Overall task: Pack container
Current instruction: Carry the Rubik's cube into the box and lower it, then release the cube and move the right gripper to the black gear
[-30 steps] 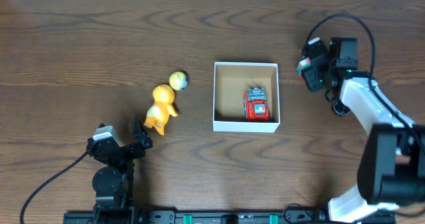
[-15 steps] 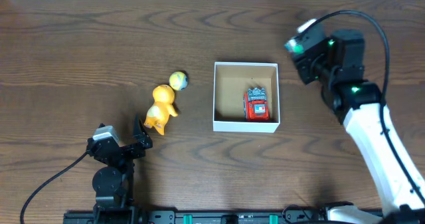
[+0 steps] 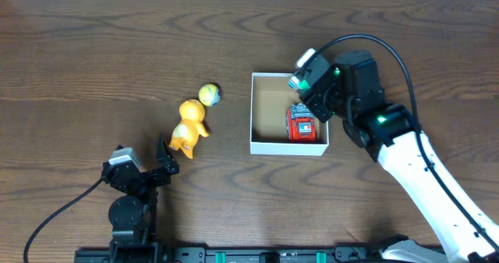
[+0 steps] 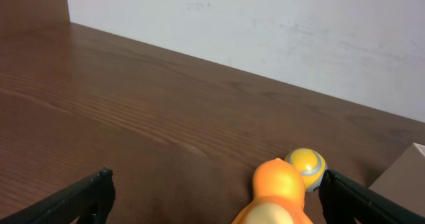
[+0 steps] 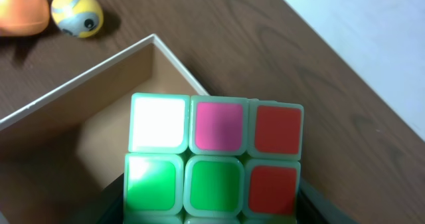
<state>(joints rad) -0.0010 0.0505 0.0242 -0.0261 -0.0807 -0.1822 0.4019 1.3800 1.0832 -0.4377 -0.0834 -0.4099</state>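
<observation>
Lab-style test bench; wooden table (image 3: 93, 52), bare white wall (image 4: 265, 31)

No text, label, brand, number or sign is readable in any view.

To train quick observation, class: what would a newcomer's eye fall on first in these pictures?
The puzzle cube with green, pink, red and white tiles fills the right wrist view, gripped in the right hand over the far right corner of the container. Inside that white box a red toy car lies by the right wall. Left of it on the wooden table, an orange toy and a small yellow ball sit close together.
</observation>
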